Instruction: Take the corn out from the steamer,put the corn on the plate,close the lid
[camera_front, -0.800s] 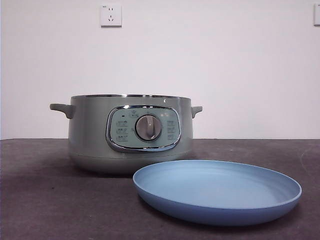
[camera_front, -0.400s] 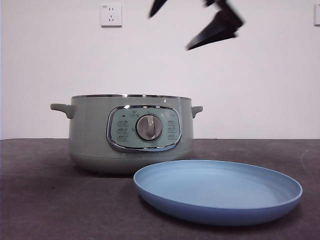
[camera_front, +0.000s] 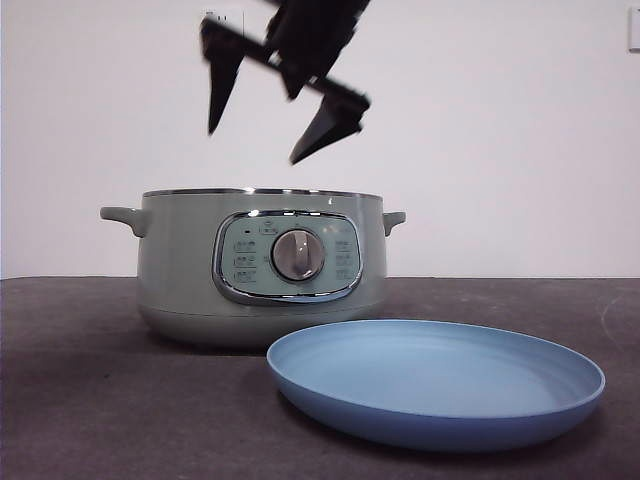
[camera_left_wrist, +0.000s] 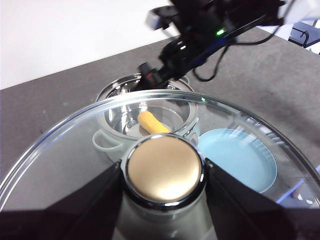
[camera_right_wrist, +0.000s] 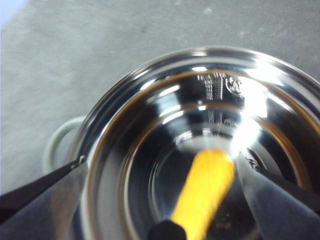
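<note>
The corn (camera_right_wrist: 205, 192) lies on the floor of the steamer (camera_front: 260, 265), near the middle of the steel bowl, flat and slanting across it; in my left wrist view it (camera_left_wrist: 152, 122) shows as a short orange-yellow cob down inside the open pot. I judge it light and stiff, but rounded, glossy and bumpy, so it could roll or squirt out of a loose pinch. The place to take it is across its thick middle, my jaws square to its length, not at the tapered ends where they would slide off.

My right pincer (camera_front: 268, 128) hangs above the steamer's open mouth with its jaws spread wide, one on either side of the corn as my right wrist camera sees it, well clear of the rim. From there I would need to come straight down inside the wall without knocking the chrome edge.

My left pincer (camera_left_wrist: 164, 172) is clamped on the knob of the lid (camera_left_wrist: 240, 130), holding it up off the steamer and to one side. Glass is heavy and breakable, so that grip must not slacken.

The plate (camera_front: 436, 385) sits just in front of the steamer, bare, ready for the corn.
</note>
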